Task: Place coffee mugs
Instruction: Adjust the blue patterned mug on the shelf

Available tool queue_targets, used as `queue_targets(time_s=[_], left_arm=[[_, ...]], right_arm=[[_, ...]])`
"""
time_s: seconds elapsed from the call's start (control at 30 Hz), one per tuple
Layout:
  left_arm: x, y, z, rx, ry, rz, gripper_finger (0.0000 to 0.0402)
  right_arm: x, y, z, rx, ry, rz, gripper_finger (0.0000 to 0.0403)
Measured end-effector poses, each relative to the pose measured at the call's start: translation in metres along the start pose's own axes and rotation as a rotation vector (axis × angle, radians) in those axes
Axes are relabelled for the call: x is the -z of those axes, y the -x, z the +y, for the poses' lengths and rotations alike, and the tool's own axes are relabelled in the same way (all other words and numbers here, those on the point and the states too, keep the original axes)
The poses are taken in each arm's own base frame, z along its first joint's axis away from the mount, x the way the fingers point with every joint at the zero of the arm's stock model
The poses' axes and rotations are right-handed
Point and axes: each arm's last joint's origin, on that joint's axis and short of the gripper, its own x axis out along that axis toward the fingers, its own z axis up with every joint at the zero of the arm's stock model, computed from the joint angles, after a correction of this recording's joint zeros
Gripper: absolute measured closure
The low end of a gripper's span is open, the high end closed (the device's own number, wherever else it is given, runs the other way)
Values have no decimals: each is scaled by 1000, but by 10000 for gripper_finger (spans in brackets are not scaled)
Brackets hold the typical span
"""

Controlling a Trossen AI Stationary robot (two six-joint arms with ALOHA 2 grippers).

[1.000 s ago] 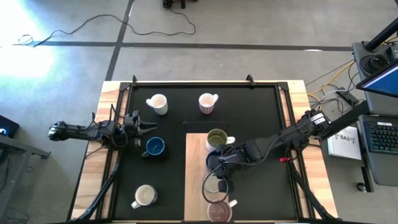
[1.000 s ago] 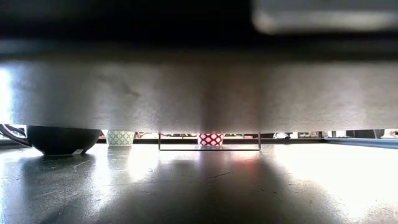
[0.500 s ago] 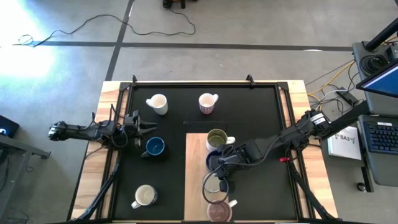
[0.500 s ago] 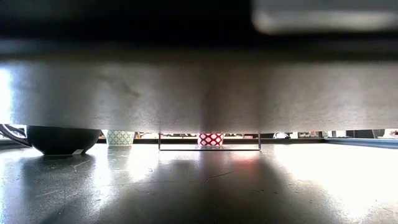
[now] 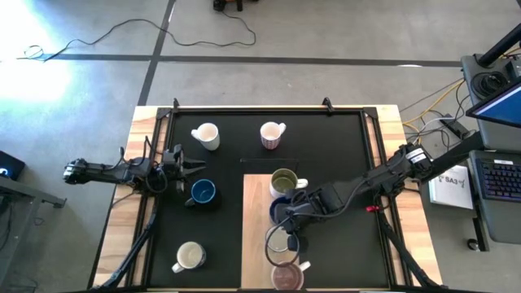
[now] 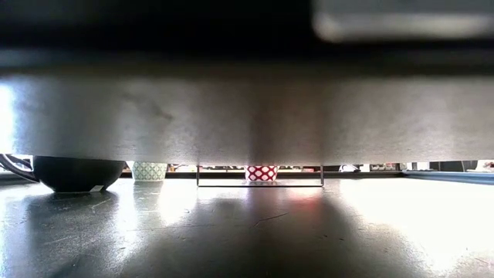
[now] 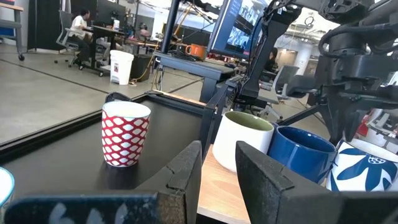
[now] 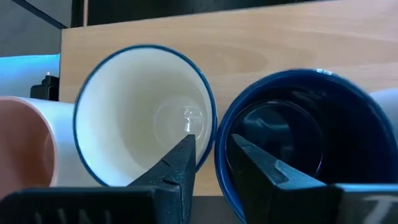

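Four mugs stand in a row on a wooden board (image 5: 259, 236): an olive-lined mug (image 5: 282, 182), a dark blue mug (image 5: 279, 210), a white blue-rimmed mug (image 5: 278, 242) and a maroon-lined mug (image 5: 286, 277). My right gripper (image 5: 291, 230) hangs over the blue and white mugs, slightly open. In its wrist view (image 8: 214, 146) one finger shows over the white mug's hollow (image 8: 143, 124) and one over the blue mug (image 8: 292, 137). My left gripper (image 5: 194, 168) is open and empty, beside another dark blue mug (image 5: 203, 192). My right gripper points down, with its fingers on either side of the spot where the white mug's rim (image 8: 210, 127) meets the blue mug's rim (image 8: 222, 149). I cannot tell whether either finger touches a mug. Both mugs stand upright on the board.
On the black mat stand a white mug (image 5: 205, 135) and a pink-patterned mug (image 5: 272, 134) at the far side, and a cream mug (image 5: 190, 256) at the near left. A blurred grey mass fills most of the low view (image 6: 247, 100). People sit in the room beyond (image 7: 79, 28).
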Motion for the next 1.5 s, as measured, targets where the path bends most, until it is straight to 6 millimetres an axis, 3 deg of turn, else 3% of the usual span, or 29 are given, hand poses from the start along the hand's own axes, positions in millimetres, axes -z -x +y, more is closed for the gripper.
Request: queue_targets(time_s=[0.37, 0.87, 1.5], left_arm=[[0, 0, 0, 0, 0, 0, 319], [0, 0, 0, 0, 0, 0, 319], [0, 0, 0, 0, 0, 0, 319]], right_arm=[[4, -3, 0, -2, -7, 13, 317], [4, -3, 2, -44, -26, 30, 364], [8, -3, 4, -66, -74, 73, 365]])
